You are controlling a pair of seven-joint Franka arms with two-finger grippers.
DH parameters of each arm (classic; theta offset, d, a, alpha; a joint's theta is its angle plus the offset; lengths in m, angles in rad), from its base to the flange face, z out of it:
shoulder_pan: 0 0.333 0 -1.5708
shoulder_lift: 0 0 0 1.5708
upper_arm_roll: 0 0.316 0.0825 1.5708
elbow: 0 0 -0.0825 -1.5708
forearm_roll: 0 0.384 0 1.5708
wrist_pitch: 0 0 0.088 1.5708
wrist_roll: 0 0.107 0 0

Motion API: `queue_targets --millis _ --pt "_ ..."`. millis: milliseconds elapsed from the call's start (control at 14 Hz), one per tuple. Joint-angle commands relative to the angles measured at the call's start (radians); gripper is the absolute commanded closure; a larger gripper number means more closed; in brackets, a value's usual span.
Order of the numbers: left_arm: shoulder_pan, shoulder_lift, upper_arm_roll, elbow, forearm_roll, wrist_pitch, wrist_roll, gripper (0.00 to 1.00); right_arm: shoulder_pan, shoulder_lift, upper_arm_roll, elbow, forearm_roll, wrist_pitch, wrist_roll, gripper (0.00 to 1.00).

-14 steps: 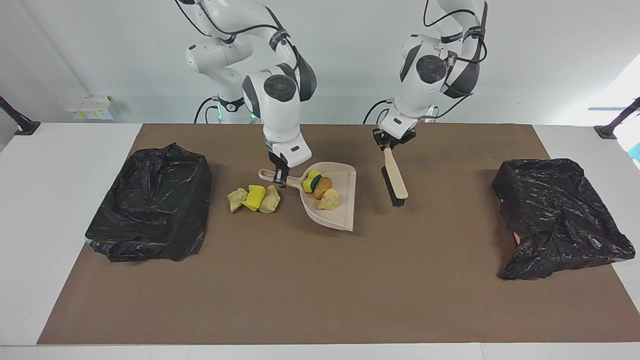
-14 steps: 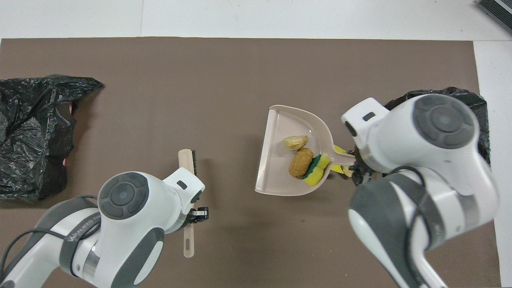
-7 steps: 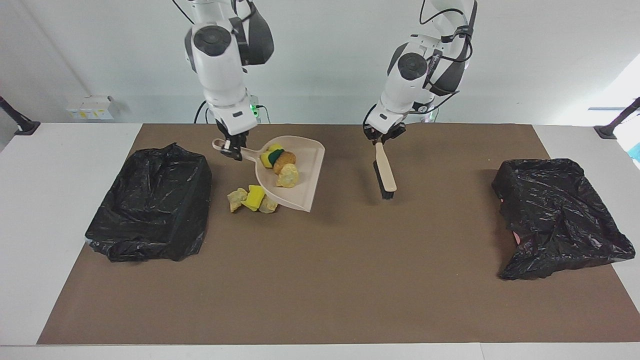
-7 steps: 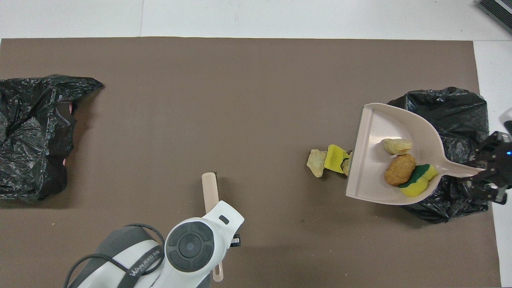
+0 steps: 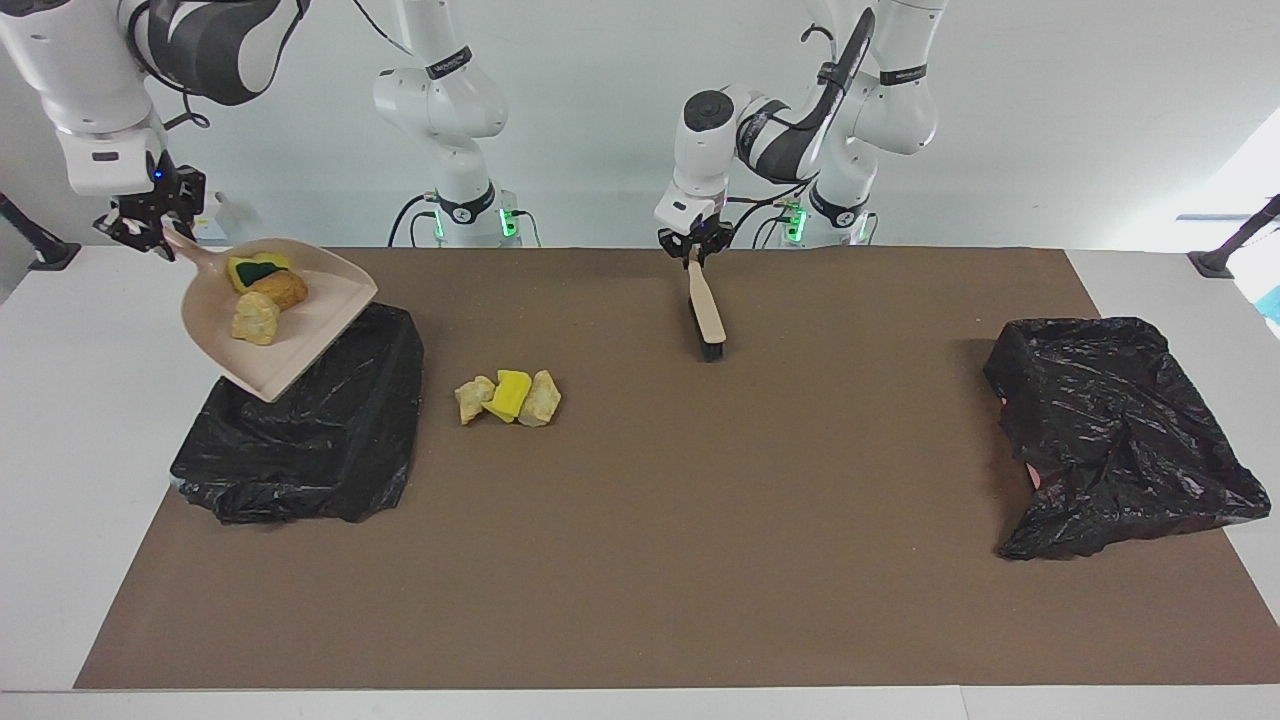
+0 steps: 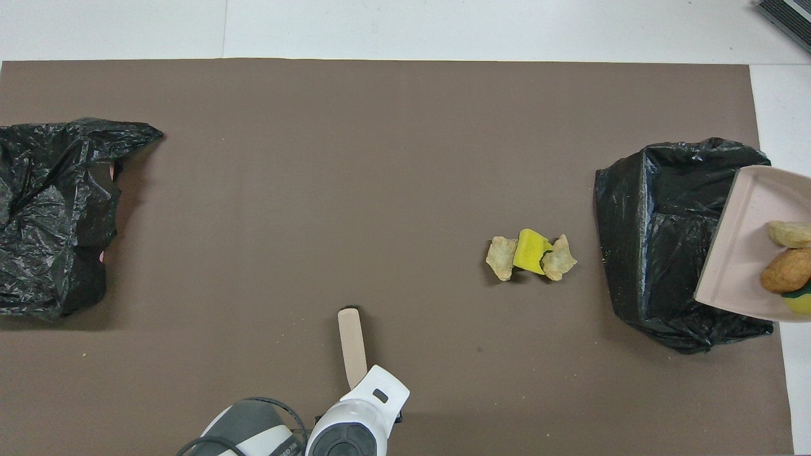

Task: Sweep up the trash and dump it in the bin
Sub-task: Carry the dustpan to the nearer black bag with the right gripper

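Right hand (image 5: 150, 228) holds dustpan with yellow, tan, brown trash (image 5: 258, 293).

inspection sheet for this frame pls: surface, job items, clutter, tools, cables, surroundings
Surface: brown mat on white table.
Job's things: dustpan with three chunks, raised over bagged bin; three loose chunks on mat beside that bin.
Clutter: second black bag at left arm's end.
Tools: right tool shut on dustpan handle; left tool holds brush, bristles down on mat.
Cables: black leads along both arms.
Surroundings: white wall, small box at table edge.
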Motion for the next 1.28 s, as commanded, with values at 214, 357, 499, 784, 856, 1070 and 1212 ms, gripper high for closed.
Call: queue_targets --millis 214,357,499,784,856,1070,1212 --pt "0.162 0.018 0.01 0.056 0.067 0.006 0.058 0.0 -0.012 0.004 0.019 -0.004 -0.143 0.071 -0.009 1.0" --pt "0.253 0.042 0.01 0.092 0.067 0.0 0.185 0.0 0.002 0.002 0.019 -0.009 -0.17 0.062 -0.008 1.0" --pt "0.355 0.082 0.01 0.123 0.068 0.001 0.386 0.0 0.008 0.001 0.033 -0.016 -0.257 0.069 0.007 1.0" --pt "0.551 0.156 0.01 0.232 0.096 -0.011 0.685 0.0 0.077 0.01 0.034 -0.035 -0.333 0.039 0.117 1.0" --pt "0.591 0.17 0.01 0.261 0.096 -0.022 0.744 0.0 0.085 0.015 0.034 -0.049 -0.34 0.039 0.131 1.0" --pt "0.691 0.194 0.01 0.355 0.096 -0.064 0.824 0.0 0.094 0.015 0.034 -0.056 -0.365 0.043 0.128 1.0" --pt "0.746 0.191 0.011 0.434 0.1 -0.159 0.828 0.0 0.099 0.031 0.034 -0.056 -0.399 0.052 0.14 1.0"
